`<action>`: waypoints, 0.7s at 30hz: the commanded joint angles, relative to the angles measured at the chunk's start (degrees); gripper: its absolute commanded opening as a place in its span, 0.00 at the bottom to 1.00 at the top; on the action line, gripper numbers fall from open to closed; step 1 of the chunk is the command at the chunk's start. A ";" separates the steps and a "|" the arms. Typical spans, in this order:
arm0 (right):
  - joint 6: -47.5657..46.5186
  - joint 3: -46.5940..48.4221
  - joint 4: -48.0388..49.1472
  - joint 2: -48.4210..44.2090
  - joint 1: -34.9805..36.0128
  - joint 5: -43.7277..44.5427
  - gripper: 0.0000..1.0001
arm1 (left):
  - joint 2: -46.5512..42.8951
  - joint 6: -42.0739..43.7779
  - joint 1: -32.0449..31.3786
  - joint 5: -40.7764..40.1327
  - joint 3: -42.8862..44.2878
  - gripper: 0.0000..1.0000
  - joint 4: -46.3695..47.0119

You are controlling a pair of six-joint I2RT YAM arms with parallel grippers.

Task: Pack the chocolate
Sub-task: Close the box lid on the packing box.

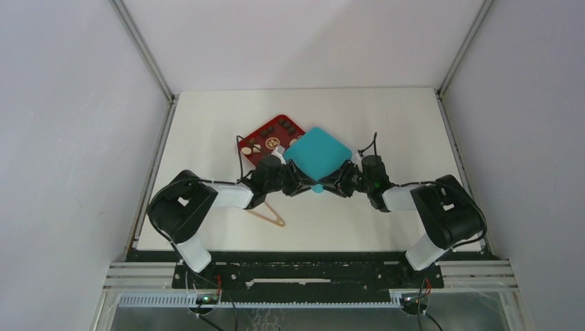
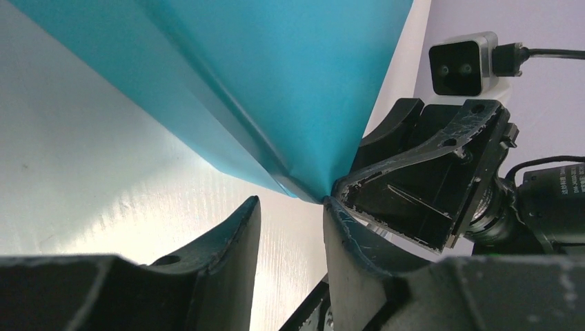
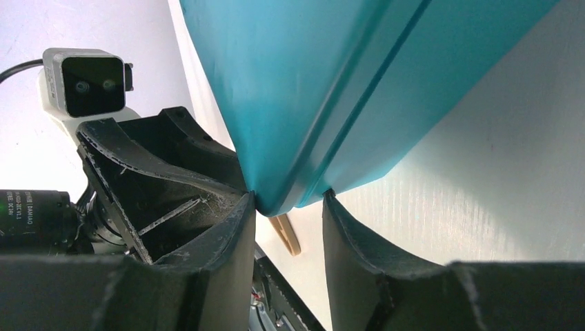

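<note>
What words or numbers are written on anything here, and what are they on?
"DAMIAO" and "DC 24V": white print on the left arm's black motor; the rest of that label is too small to read.
White print on the right arm's black motor: too blurred to read.
Pale round mark on the red tray: too small to tell if it is writing.
Teal box: no writing shows.

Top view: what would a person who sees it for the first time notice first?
The teal box, turned like a diamond in the middle of the table, stands out, with the left gripper and the right gripper meeting at its near corner. Behind it on the left lies a red tray with chocolate, and wooden tongs lie nearer, on the left.
</note>
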 commanded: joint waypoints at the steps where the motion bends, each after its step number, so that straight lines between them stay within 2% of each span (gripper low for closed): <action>1: -2.90 -0.37 -6.93 5.26 2.08 4.12 0.31 | 3.23 -0.74 -0.96 0.71 2.59 0.42 -2.97; 10: -2.20 -0.32 -13.39 4.26 4.49 8.83 0.13 | 5.91 -1.87 -0.99 1.18 3.70 0.39 -4.10; 15: -2.32 -0.37 -17.60 1.85 5.11 10.23 0.05 | 5.70 -2.28 -1.01 0.57 3.18 0.32 -4.54; 18: -3.72 -0.30 -18.56 -1.21 5.25 9.66 0.07 | 3.71 -1.97 -0.99 -0.64 1.82 0.32 -3.99; 21: -6.95 1.45 -22.17 -6.51 4.94 10.48 0.15 | -0.50 1.13 -1.07 -3.29 1.64 0.38 -6.15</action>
